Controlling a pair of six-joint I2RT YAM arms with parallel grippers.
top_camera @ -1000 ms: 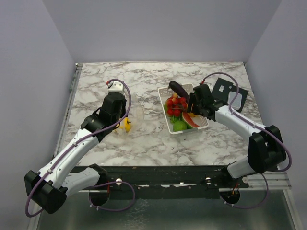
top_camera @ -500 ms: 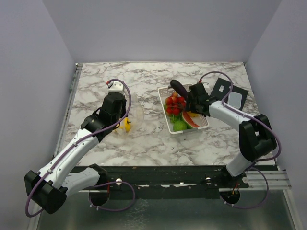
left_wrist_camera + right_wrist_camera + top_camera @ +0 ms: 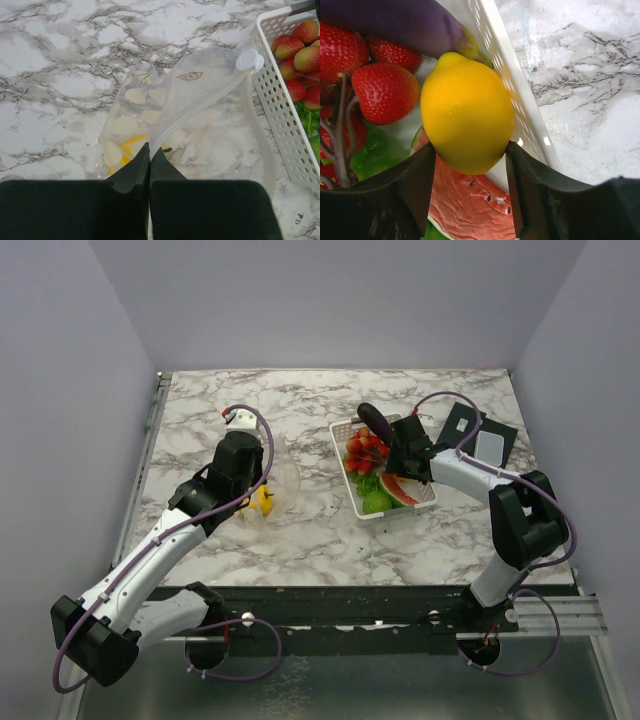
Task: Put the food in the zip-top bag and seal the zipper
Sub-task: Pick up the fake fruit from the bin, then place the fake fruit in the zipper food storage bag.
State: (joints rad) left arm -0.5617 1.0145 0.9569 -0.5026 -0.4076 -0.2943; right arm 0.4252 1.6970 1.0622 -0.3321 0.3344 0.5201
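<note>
Since a second ago, my right arm has folded its elbow in toward the middle of the table point(image 3: 300, 530). My right gripper point(image 3: 470, 150) has slid a little leftward and away from me across the white basket point(image 3: 507, 65). The gap between its fingers has narrowed around the lemon point(image 3: 467, 112), and both black pads now touch its yellow skin, one on each side. I am holding it low down, so most of the fruit bulges above the fingertips.

The lemon is inside the basket, close against the perforated wall. The dark purple eggplant point(image 3: 395, 22) lies just behind it and touches its pointed end. The red strawberry cluster point(image 3: 385, 92) sits to one side on its dark stems, with green pieces point(image 3: 375, 155) below the berries. The watermelon slice point(image 3: 470, 205) lies underneath the lemon, between my fingers.

My left arm has not moved. My left gripper point(image 3: 149, 160) is closed tight, its two fingers pressed together on the near edge of the zip-top bag point(image 3: 200, 115). The bag is held up by that edge just beside the basket, on its left. The zipper point(image 3: 200, 107) runs as a pale strip from my pinched fingers up to a white slider point(image 3: 249, 60) near the basket wall. A few yellow pieces point(image 3: 131, 145) show through the clear plastic close to my fingertips.
</note>
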